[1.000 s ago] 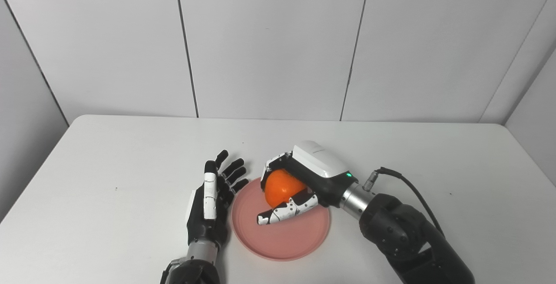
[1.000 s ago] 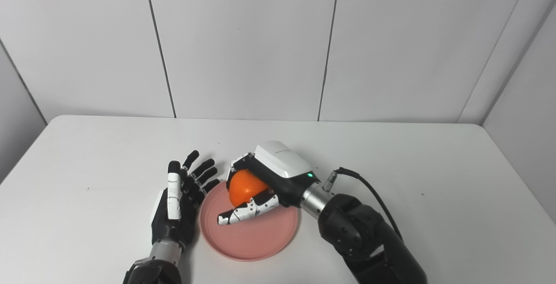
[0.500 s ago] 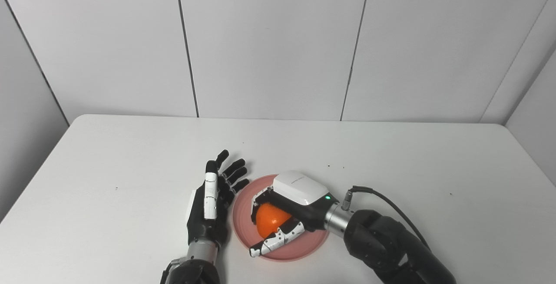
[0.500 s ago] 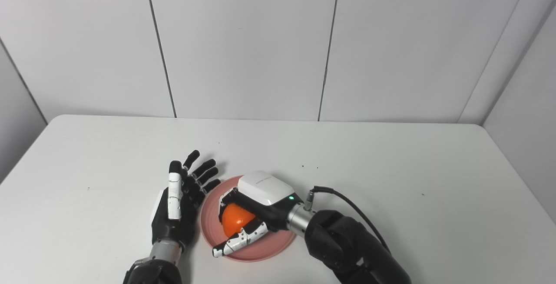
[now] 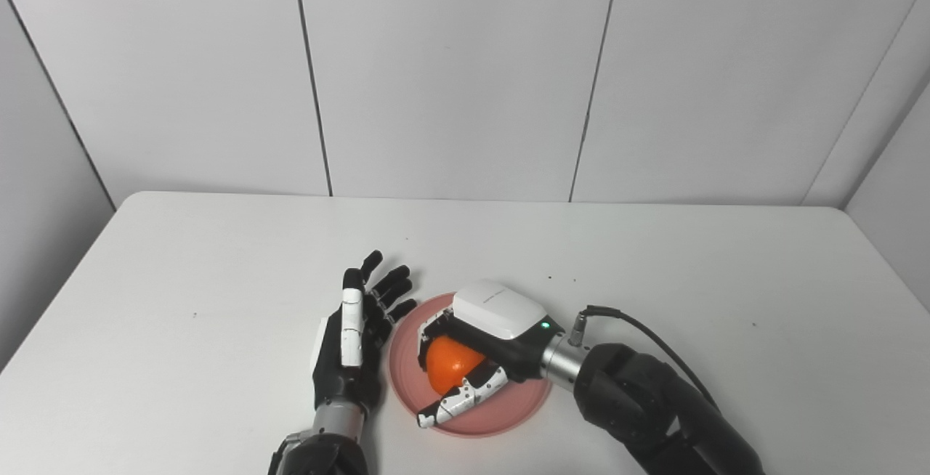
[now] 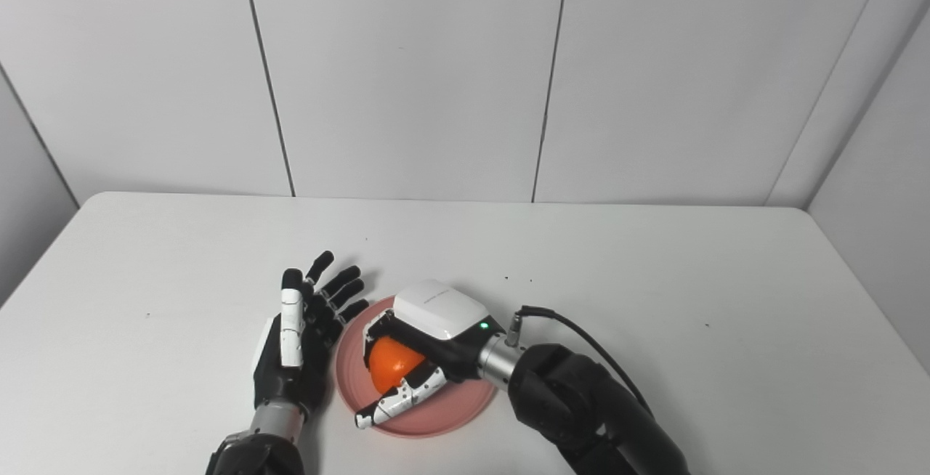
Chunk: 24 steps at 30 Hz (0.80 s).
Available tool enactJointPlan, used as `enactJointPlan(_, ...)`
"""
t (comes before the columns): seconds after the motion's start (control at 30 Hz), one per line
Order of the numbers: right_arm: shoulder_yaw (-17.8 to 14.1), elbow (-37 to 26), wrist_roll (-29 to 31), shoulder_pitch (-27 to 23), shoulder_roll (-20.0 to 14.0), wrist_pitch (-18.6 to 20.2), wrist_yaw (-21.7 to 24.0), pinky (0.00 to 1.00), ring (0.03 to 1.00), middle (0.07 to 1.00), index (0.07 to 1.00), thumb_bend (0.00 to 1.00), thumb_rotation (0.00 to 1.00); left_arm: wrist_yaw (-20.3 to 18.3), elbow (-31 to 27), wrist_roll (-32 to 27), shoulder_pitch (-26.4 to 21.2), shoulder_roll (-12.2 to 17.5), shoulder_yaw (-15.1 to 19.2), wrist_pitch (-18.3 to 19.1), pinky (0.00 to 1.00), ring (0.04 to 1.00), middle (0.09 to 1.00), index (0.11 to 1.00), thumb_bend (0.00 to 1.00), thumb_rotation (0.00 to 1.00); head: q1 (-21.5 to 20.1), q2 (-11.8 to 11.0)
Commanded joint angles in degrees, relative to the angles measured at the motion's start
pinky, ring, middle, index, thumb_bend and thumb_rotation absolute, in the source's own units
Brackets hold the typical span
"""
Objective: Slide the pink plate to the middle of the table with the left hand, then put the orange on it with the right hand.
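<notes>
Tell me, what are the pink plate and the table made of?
The plate looks like matte plastic: one even pink, thin raised rim, no glare. The table seems a smooth white laminate or painted board, with a soft sheen; I cannot tell which.

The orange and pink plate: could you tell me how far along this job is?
Done: the pink plate sits mid-table beside the open left hand. In hand: the right hand holds the orange low over the plate. Left: release it and withdraw.
</notes>
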Motion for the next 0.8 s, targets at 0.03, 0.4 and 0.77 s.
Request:
enactJointPlan(0.03, -1.0, -1.0, 0.0, -3.0, 0.1, -2.1, -1.1, 0.26, 0.323, 0.396, 0.497, 0.57, 0.66, 1.0, 2.0, -0.1, 0.7, -0.6, 0.5, 2.0, 0.76, 0.817, 0.776, 0.877, 0.80, 0.91, 0.1, 0.0)
enactJointPlan(0.4, -0.1, 1.1, -7.0, -3.3, -0.7, -7.3, -7.1, 0.25, 0.331, 0.426, 0.496, 0.60, 0.70, 0.9, 1.5, -0.6, 0.9, -0.6, 0.7, 2.6, 0.77, 0.820, 0.784, 0.879, 0.79, 0.91, -0.1, 0.2)
enactJointPlan(0.77, 0.6, 1.0, -13.4, -3.3, -1.9, -2.3, 0.2, 0.69, 0.754, 0.769, 0.802, 0.91, 0.85, 0.8, 1.6, -0.7, 1.0, -0.5, 0.8, 2.2, 0.77, 0.815, 0.802, 0.886, 0.78, 0.92, -0.3, 0.2)
